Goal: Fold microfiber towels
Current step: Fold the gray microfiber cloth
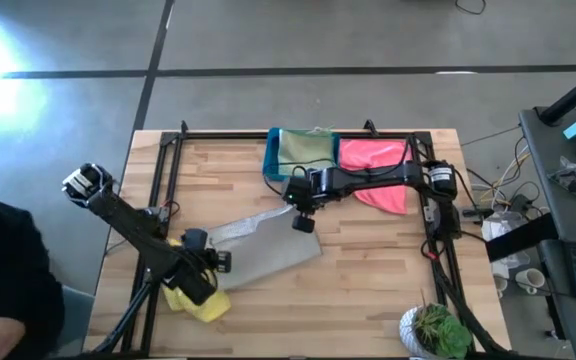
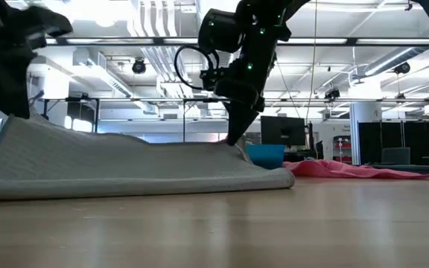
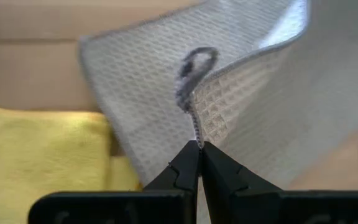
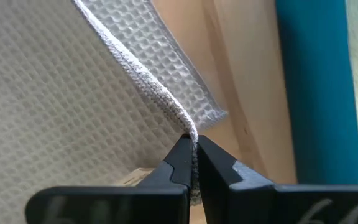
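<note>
Two grippers pinched shut on one light grey towel (image 1: 263,247) mid-table: left gripper (image 3: 198,148) on the edge by the hanging loop, beside the yellow towel (image 1: 196,300); right gripper (image 4: 192,144) on the other end of the same edge. Pink towel (image 1: 378,163) beside the blue bin (image 1: 271,155), sage green towel (image 1: 307,148) inside.

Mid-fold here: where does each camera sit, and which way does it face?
High: overhead, straight down; both arms, grey towel, blue bin.
Low: tabletop level, looking across; right gripper holding up the towel edge.
Left wrist: past the left gripper, jaws shut on towel edge; yellow towel beside.
Right wrist: past shut jaws on towel edge.
All four share the grey towel.
</note>
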`<action>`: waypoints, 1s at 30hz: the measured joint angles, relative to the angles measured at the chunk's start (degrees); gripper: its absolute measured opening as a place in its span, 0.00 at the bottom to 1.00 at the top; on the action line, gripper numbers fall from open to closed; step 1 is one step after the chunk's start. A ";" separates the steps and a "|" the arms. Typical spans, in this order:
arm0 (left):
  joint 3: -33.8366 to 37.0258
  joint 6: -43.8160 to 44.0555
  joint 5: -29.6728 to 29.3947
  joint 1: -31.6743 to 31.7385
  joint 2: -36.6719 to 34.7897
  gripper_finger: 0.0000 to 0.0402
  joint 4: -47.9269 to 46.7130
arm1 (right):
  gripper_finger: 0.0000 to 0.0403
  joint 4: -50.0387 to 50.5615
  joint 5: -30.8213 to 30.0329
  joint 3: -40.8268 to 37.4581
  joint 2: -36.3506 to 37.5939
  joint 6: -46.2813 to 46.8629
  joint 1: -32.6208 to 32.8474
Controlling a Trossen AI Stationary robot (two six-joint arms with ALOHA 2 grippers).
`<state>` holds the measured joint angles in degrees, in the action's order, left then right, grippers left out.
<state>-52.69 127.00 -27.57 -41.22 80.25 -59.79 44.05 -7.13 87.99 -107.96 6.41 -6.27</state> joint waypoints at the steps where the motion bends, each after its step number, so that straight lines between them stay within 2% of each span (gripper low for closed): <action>1: 0.16 0.03 0.87 0.66 0.00 0.00 -0.55 | 0.02 0.22 0.04 0.00 0.00 -0.02 -0.24; 5: 0.51 0.15 3.84 2.37 0.00 0.00 -1.90 | 0.02 0.94 0.88 0.00 0.00 0.91 -1.02; 12: 0.64 0.22 4.79 4.69 0.00 0.00 -2.25 | 0.02 0.16 1.22 -0.02 0.00 3.87 -1.07; 26: 2.52 0.11 9.66 8.64 0.00 0.00 -6.98 | 0.02 -0.79 1.11 2.21 -5.34 5.60 -1.13; 30: 2.52 -2.74 9.78 8.61 0.00 0.00 -6.69 | 0.02 -0.68 1.11 2.38 -5.29 5.64 -1.26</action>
<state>-50.17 124.26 -17.79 -32.61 80.25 -66.48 43.38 -6.02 90.37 -113.25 12.05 -7.53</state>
